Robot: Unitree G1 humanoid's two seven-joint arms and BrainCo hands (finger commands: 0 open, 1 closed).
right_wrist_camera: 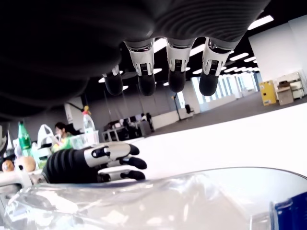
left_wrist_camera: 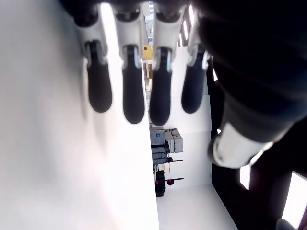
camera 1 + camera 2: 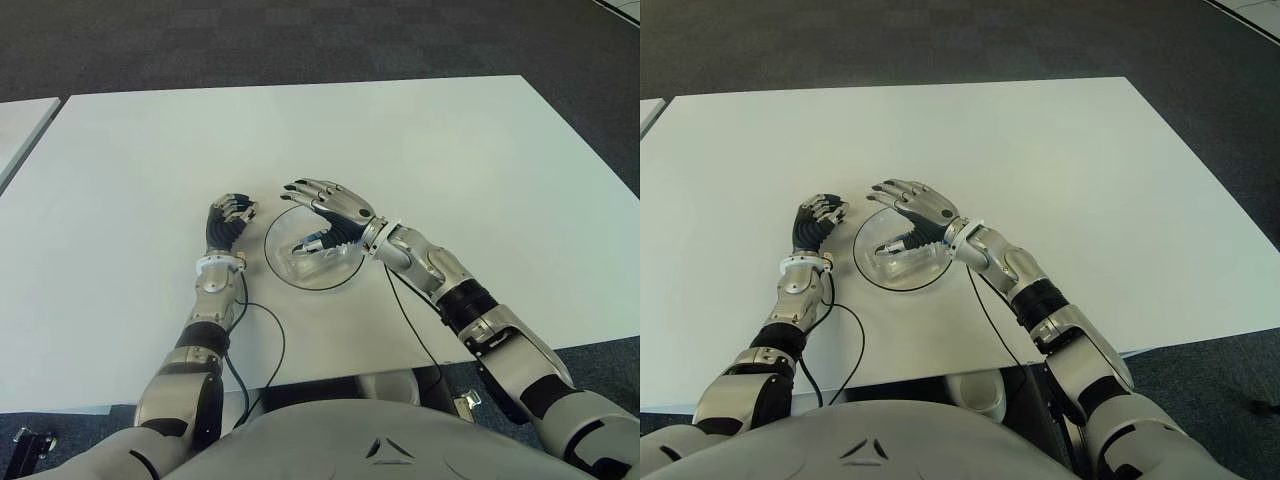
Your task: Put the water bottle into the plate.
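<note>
— Fingers [image 3: 305, 187] of the right hand [image 3: 330, 205] are spread wide and flat. Why?

— It looks like they have let go. They hold nothing. That hand hangs just over the plate [image 3: 278, 268], palm down.

— So where is the bottle [image 3: 322, 256]?

— It lies on its side in the plate, right under that hand. The right wrist view shows its clear body up close, with a blue bit at one end. The fingertips are above it, not touching.

— Why is it lying flat?

— Probably so it will not tip over. A bottle on its side stays put in a shallow dish.

— And the left hand [image 3: 228, 220]?

— It shows just left of the plate, over the table [image 3: 450, 150]. Its fingers are bent in a bit and hold nothing. It seems to keep out of the way.

— Is the job done?

— It looks nearly done. The bottle is in the plate, and the right hand only needs to lift clear.

— What is farther off?

— Bare white table, then dark floor [image 3: 300, 40].
</note>
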